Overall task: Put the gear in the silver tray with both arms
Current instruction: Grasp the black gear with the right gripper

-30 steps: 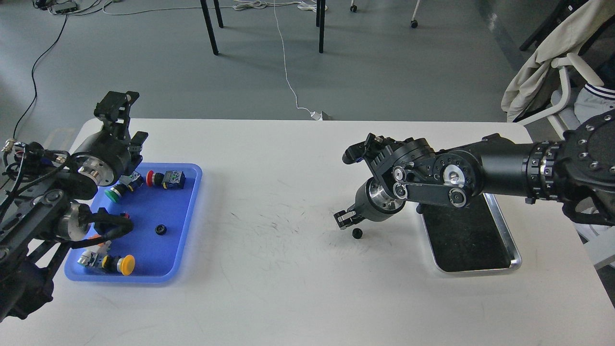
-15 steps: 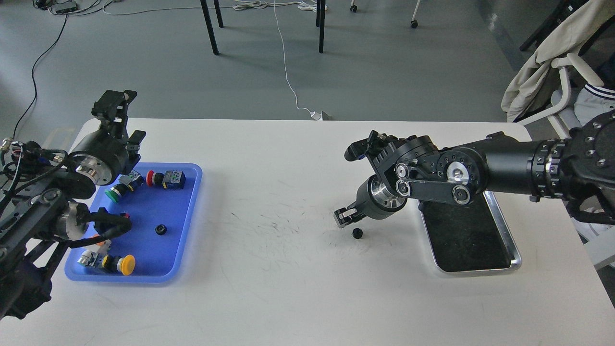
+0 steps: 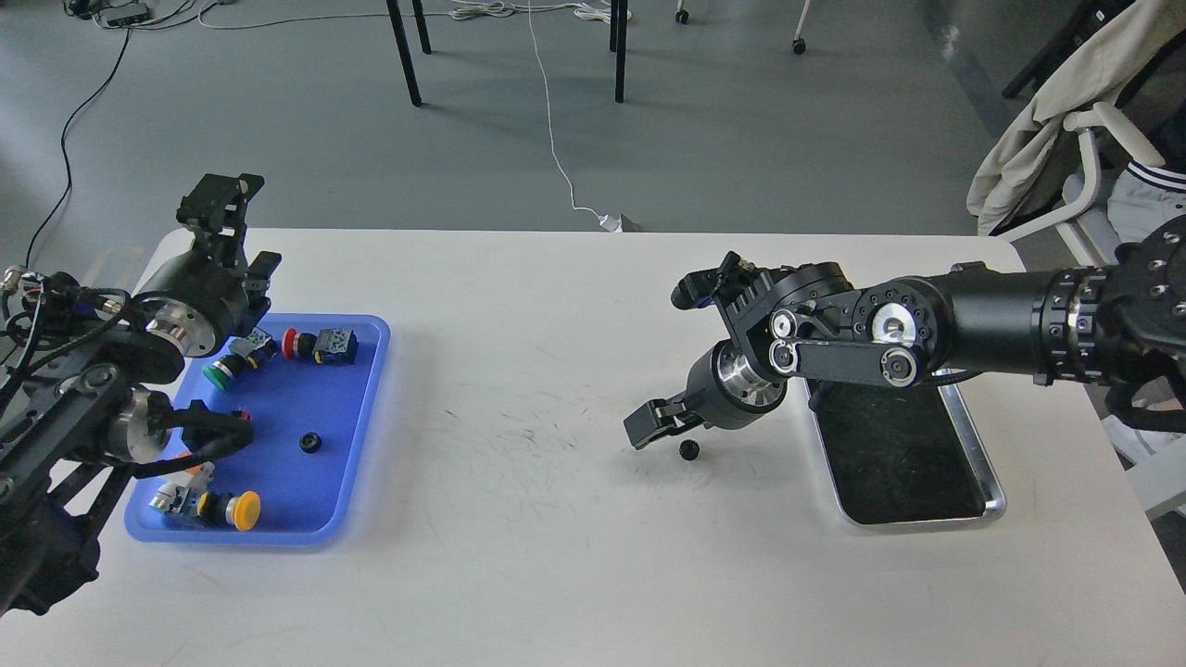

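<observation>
Gears: two small black ones. One lies loose on the white desk, left of the silver tray and apart from its rim. The other sits in the blue tray.
Trays: two, the silver one near the desk's right side, the blue one far left of it.
Push buttons in the blue tray: green, red and yellow; others are hidden by the left arm.
Right pincer: just above and left of the loose gear, fingers wide open, holding nothing.
Left pincer: over the blue tray's far edge, fingers apart, nothing between them.
Open room: bare desk between the trays; the silver tray's dark bottom shows nothing in it, its far end covered by the right arm.
</observation>
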